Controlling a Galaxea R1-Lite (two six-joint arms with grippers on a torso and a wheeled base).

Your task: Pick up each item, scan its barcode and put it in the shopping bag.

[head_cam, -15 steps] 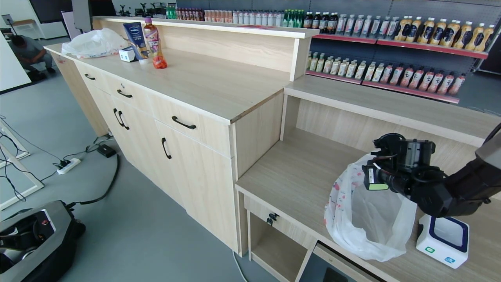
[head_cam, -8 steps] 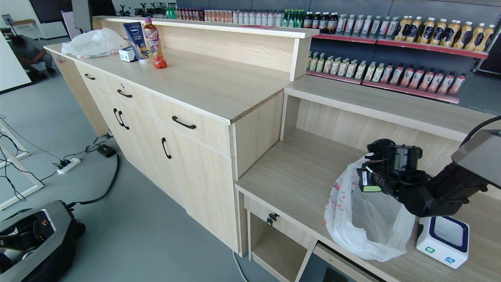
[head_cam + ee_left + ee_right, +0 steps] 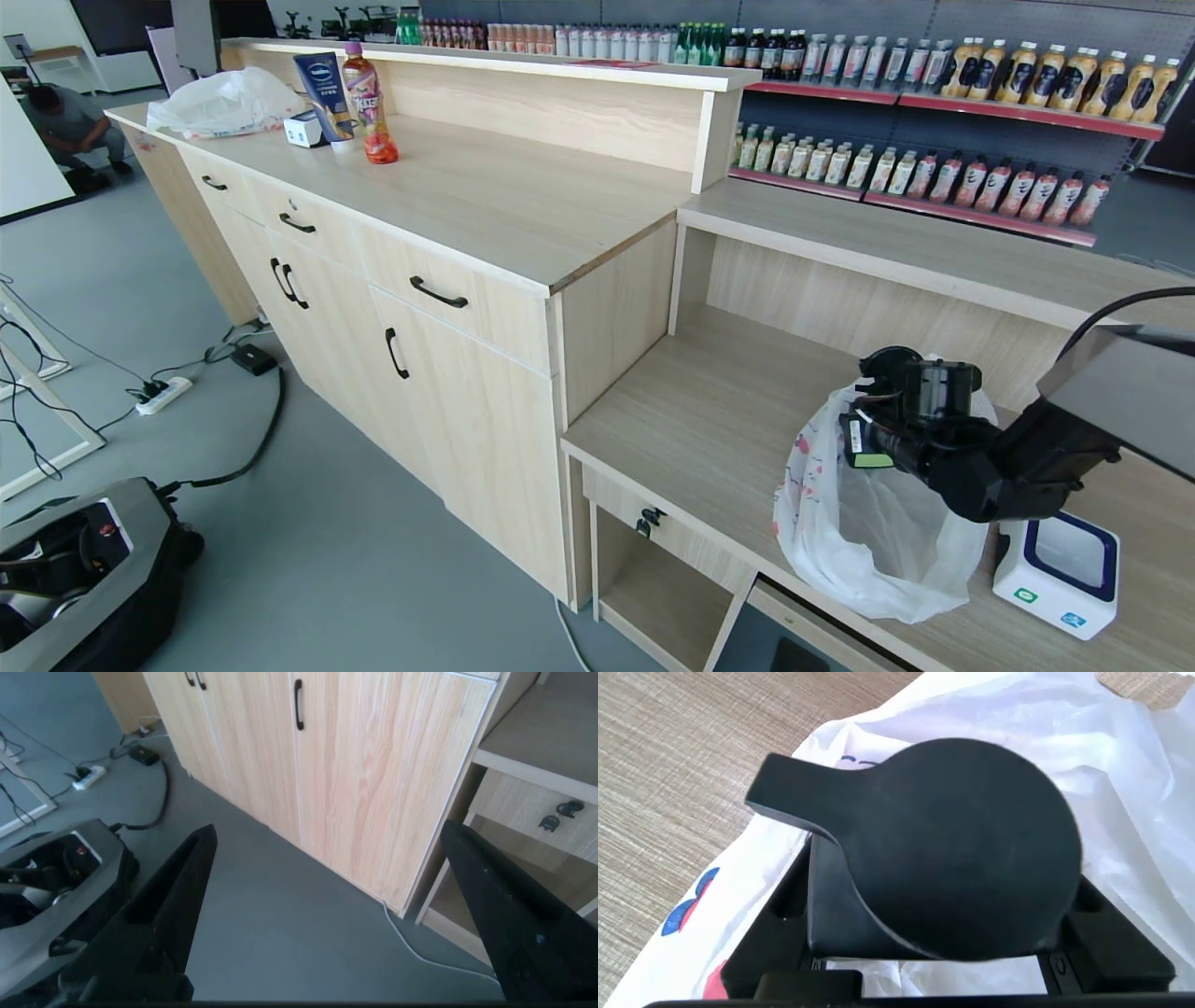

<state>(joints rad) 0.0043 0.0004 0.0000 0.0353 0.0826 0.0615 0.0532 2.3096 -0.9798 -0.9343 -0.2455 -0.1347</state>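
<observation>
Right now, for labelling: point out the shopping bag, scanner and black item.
shopping bag (image 3: 812, 504), head view, patterned wall.
scanner (image 3: 1046, 602), head view, white front face.
black item (image 3: 971, 849), right wrist view, round top.

Grey floor (image 3: 140, 308), light-wood counter (image 3: 485, 201) w/ drawers, shelves (image 3: 934, 98) of bottled drinks behind, power strip (image 3: 163, 395) on floor

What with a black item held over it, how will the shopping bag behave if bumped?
The shopping bag looks thin and crumpled, so it is probably floppy and very light. It stands loose on the counter, so a bump would likely slide or collapse it.
</observation>
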